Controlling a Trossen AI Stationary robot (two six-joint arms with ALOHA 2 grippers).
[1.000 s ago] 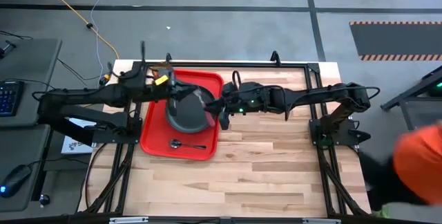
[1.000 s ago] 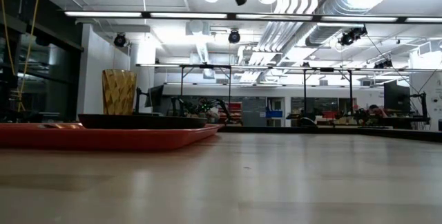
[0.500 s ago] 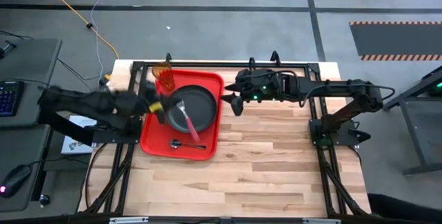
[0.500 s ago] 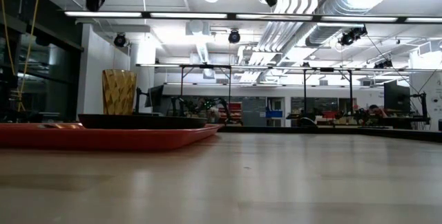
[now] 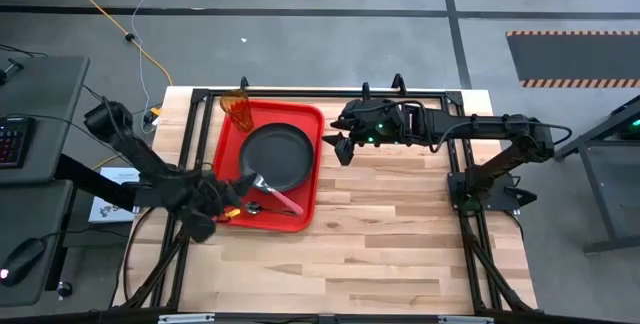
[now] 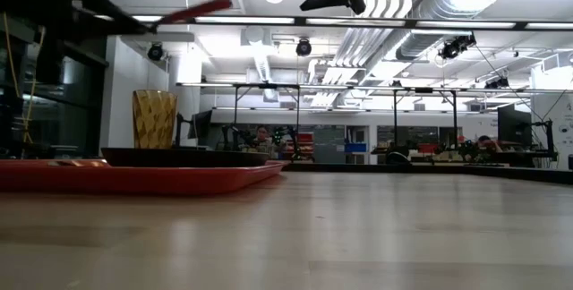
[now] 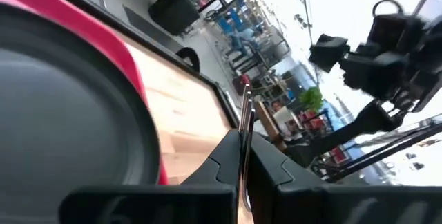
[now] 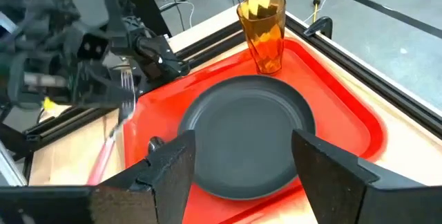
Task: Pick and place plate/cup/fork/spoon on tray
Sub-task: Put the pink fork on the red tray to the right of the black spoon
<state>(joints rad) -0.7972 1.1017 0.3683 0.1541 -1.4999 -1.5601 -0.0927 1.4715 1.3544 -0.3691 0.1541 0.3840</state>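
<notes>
Pale wooden table (image 5: 400, 234) in a workshop. The slim reddish fork (image 5: 272, 193) — clamped in the left gripper (image 5: 232, 202) — slants over the red rectangular tray (image 5: 228, 136), tines toward the round dark plate (image 5: 277, 155), beside the small dark spoon (image 5: 254, 207). Amber cup (image 5: 238, 109) at the far corner. Right gripper (image 5: 338, 149) hovers wide — farther off.

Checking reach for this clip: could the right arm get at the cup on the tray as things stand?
Probably yes. The right tool hangs open beside the tray, and the cup stands upright in the tray's far corner with nothing over it; only the plate lies between.
</notes>
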